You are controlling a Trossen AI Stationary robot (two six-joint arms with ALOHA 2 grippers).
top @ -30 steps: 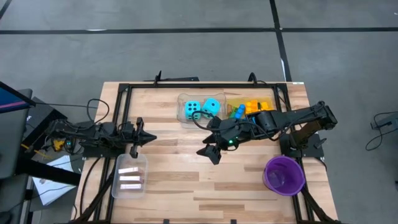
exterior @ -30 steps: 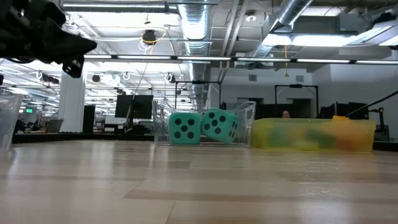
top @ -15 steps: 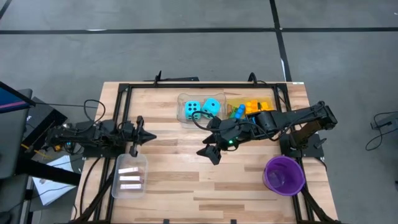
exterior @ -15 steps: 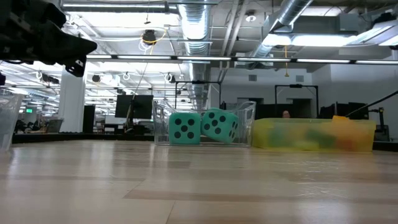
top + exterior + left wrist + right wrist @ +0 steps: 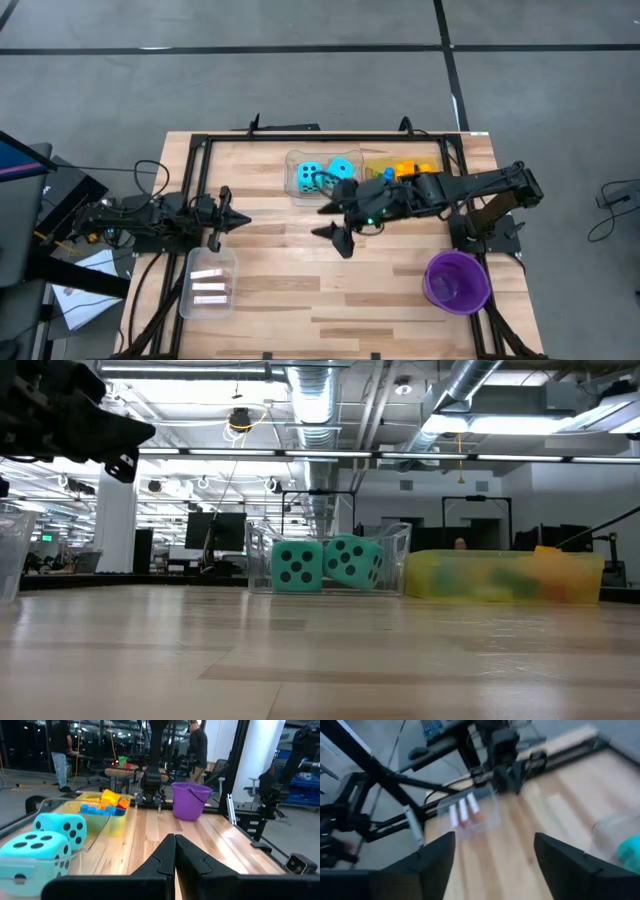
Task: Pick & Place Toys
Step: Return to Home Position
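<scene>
Two turquoise dice (image 5: 322, 175) sit in a clear tray at the table's far middle, also seen in the low view (image 5: 325, 565). Beside them a yellow tray (image 5: 402, 172) holds coloured bricks. Pink tiles (image 5: 208, 285) lie in a clear tray at the near left. My right gripper (image 5: 330, 225) hovers open and empty above the table, just on the near side of the dice tray, pointing toward the left; its wrist view shows the gap (image 5: 495, 865). My left gripper (image 5: 238, 221) waits shut at the table's left, pointing level to the right (image 5: 175, 855).
A purple bowl (image 5: 457, 280) stands at the near right. A black frame (image 5: 330, 137) runs along the table's far and side edges. Bare wood (image 5: 330, 300) lies between the tile tray and the bowl. People stand in the room beyond (image 5: 199, 742).
My right gripper has rolled about the line it points along, so its two fingers now stand one toward the far edge and one toward the near edge, and it has edged slightly toward the dice tray. Dice, bricks and tiles have not moved.
</scene>
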